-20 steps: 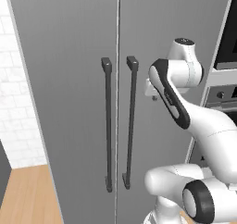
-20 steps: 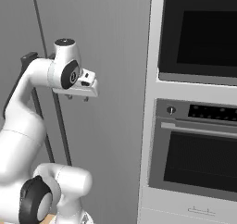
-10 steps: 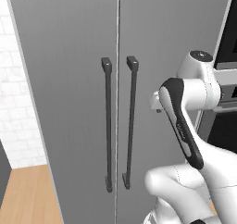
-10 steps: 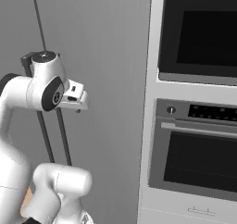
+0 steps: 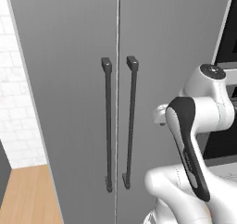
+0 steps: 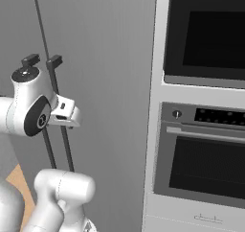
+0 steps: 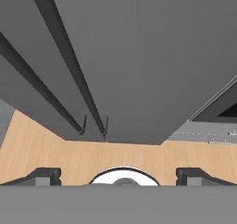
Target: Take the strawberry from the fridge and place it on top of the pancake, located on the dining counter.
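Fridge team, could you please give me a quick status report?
Hand open, empty, off the doors. Fridge shut, both handles untouched. Strawberry out of sight behind the doors.

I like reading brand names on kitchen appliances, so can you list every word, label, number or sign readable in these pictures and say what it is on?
There is no readable text.
Fridge: plain grey doors, nothing written.
Lower oven: a row of tiny light marks on its dark control strip, too small to read.
Drawer below the oven: a small faint mark, too small to read.
Upper oven: plain black glass, nothing written.
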